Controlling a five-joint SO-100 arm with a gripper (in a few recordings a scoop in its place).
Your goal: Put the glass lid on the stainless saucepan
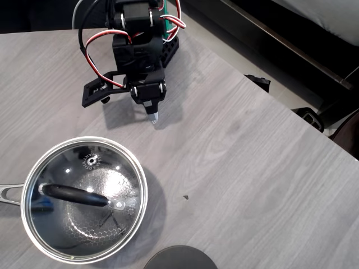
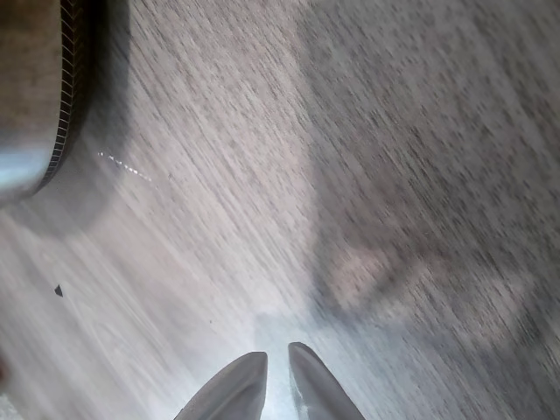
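In the overhead view the stainless saucepan [image 1: 33,235] stands at the lower left of the table, its steel side handle [image 1: 8,193] pointing left. The glass lid [image 1: 84,208] lies on it, rim on rim, with the black bar handle [image 1: 76,195] across the middle and the honeycomb interior showing through the glass. My gripper [image 1: 153,116] hangs well above and to the right of the pan, close to the arm's base, pointing down at bare table. In the wrist view the fingertips [image 2: 278,376] nearly touch with nothing between them; the pan's wall [image 2: 35,96] shows at the upper left.
A dark grey matte disc [image 1: 179,259] lies at the bottom edge of the overhead view, right of the pan. The arm's base [image 1: 140,33] stands at the top. The table's right edge runs diagonally, with dark furniture [image 1: 314,61] beyond it.
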